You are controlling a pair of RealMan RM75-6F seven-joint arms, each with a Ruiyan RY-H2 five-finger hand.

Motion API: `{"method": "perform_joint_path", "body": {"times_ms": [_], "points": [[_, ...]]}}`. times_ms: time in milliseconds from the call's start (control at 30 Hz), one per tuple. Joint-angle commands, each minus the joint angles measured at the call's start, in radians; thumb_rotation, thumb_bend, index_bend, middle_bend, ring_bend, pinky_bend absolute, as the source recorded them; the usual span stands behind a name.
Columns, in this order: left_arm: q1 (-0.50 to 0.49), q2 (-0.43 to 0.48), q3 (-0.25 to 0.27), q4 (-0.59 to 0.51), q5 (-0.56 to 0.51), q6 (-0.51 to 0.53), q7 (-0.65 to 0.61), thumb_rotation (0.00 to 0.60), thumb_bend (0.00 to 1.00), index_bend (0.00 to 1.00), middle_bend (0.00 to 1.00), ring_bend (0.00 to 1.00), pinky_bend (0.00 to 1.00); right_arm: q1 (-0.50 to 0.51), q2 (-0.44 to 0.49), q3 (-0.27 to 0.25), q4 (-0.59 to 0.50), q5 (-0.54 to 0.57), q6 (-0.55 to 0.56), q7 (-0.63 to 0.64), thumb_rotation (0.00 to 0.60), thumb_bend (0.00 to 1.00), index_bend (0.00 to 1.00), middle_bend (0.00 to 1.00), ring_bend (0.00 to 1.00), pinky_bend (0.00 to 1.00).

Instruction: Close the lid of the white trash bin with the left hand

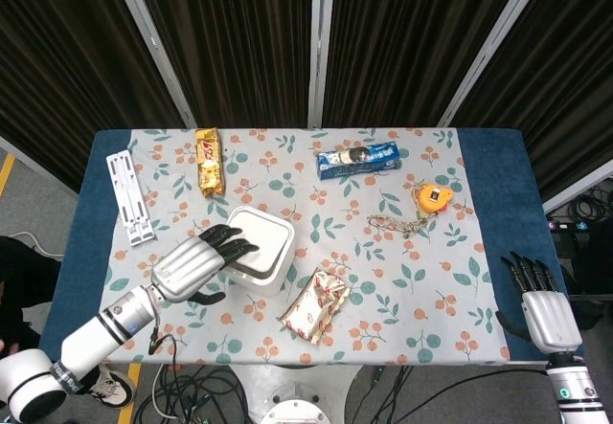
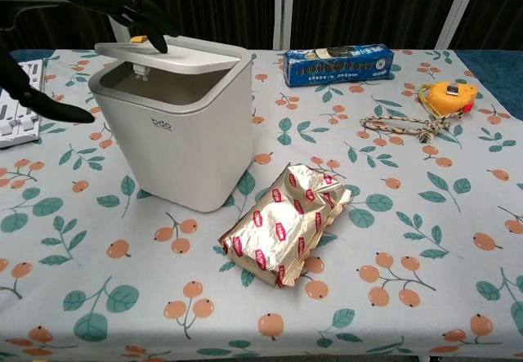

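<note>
Looking down from the head view, the left hand point(image 1: 192, 266) is resting its dark fingertips point(image 1: 230, 242) on the lid point(image 1: 261, 242) of the white trash bin point(image 1: 254, 277), which is standing left of centre on the floral surface point(image 1: 441, 280). Its fingers are lying apart, flat on the lid and gripping nothing. The right hand point(image 1: 543, 311) is hanging off the surface's right edge, fingers spread and holding nothing.

Turning to the chest view, the lid point(image 2: 184, 55) is still tilted up, with a wide gap showing above the front rim. The lid is probably light, stiff, smooth plastic on a hinge, so pressing down near its free front edge, not grasping, looks best.
</note>
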Motion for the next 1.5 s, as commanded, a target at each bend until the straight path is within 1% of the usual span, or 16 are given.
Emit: {"method": "perform_joint_path", "body": {"times_ms": [33, 367, 667, 1000, 1133, 1267, 1500], "points": [[0.009, -0.009, 0.007, 0.009, 0.009, 0.012, -0.004, 0.599, 0.21, 0.14, 0.19, 0.07, 0.13, 0.0, 0.001, 0.001, -0.003, 0.001, 0.001, -0.001, 0.6, 0.18, 0.0, 0.0, 0.0, 0.0], [0.036, -0.04, 0.038, 0.034, 0.035, 0.042, -0.02, 0.599, 0.21, 0.14, 0.19, 0.07, 0.13, 0.004, -0.001, -0.002, -0.007, 0.008, -0.015, -0.006, 0.6, 0.18, 0.0, 0.0, 0.0, 0.0], [0.057, -0.088, 0.062, 0.061, 0.051, 0.062, -0.013, 0.599, 0.21, 0.14, 0.19, 0.07, 0.13, 0.003, 0.004, -0.003, -0.008, 0.009, -0.016, 0.006, 0.6, 0.18, 0.0, 0.0, 0.0, 0.0], [0.085, -0.132, 0.079, 0.092, 0.063, 0.099, -0.009, 0.6, 0.21, 0.14, 0.19, 0.07, 0.13, 0.005, 0.001, -0.007, -0.006, 0.008, -0.024, 0.009, 0.6, 0.18, 0.0, 0.0, 0.0, 0.0], [0.09, -0.13, 0.075, 0.091, 0.065, 0.111, -0.01, 0.6, 0.21, 0.14, 0.19, 0.07, 0.13, 0.004, 0.0, -0.007, -0.004, 0.007, -0.022, 0.01, 0.6, 0.18, 0.0, 0.0, 0.0, 0.0], [0.099, -0.122, 0.064, 0.082, 0.077, 0.145, -0.007, 0.6, 0.21, 0.14, 0.19, 0.07, 0.13, 0.004, 0.0, -0.007, -0.002, 0.008, -0.022, 0.013, 0.6, 0.18, 0.0, 0.0, 0.0, 0.0], [0.128, -0.081, 0.025, 0.055, 0.098, 0.247, -0.019, 0.6, 0.21, 0.14, 0.19, 0.07, 0.13, 0.003, 0.003, -0.004, -0.003, 0.009, -0.017, 0.016, 0.6, 0.18, 0.0, 0.0, 0.0, 0.0]]}}
